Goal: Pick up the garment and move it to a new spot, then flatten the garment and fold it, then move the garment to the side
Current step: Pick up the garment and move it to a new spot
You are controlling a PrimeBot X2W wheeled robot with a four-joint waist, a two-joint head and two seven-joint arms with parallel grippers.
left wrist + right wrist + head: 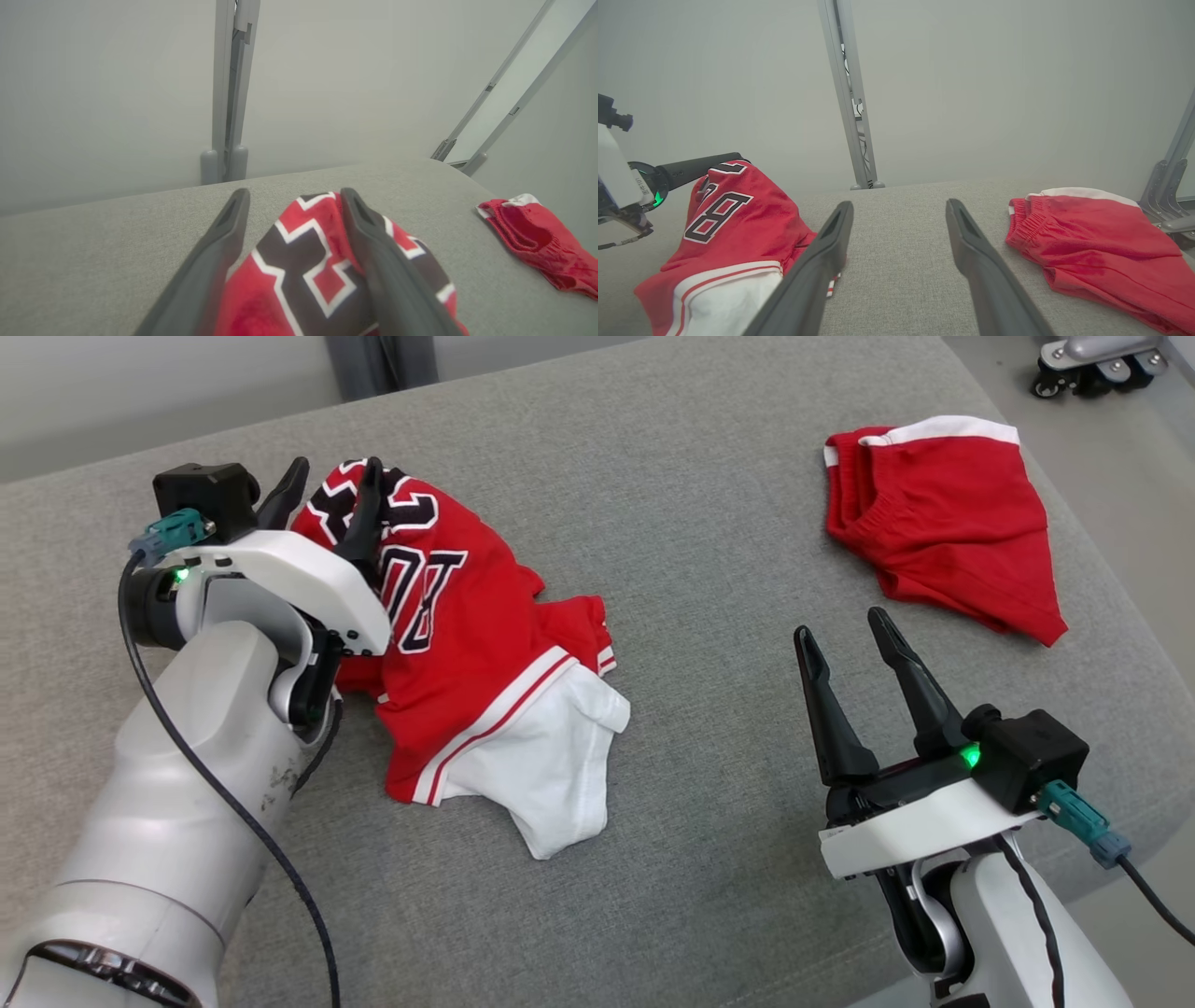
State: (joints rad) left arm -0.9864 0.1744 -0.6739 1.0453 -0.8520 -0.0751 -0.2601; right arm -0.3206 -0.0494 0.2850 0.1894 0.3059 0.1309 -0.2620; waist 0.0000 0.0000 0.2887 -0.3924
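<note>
Jersey [467, 644], red with black white-edged numerals and a white striped-hem part [551, 775] turned out at its near end, lies crumpled on the grey fabric-covered table [700, 523]. At the jersey's far left end the cloth is bunched up, and the left pincer [336, 467] stands there with its two dark fingers spread apart. The left wrist view shows the numbered cloth lying in the gap of that pincer [294, 193], with one of the fingers [378, 261] lying over a fold of it. The jaws are released, not clenched on the cloth. To the jersey's right, well apart from it, the right pincer [840, 625] hovers over bare table with its fingers spread wide and nothing between them, which the right wrist view [899, 203] confirms. Farther right of the jersey and toward the table's back lies a pair of red shorts [943, 513] with an elastic waistband and a white band, folded flat, touching neither pincer.
</note>
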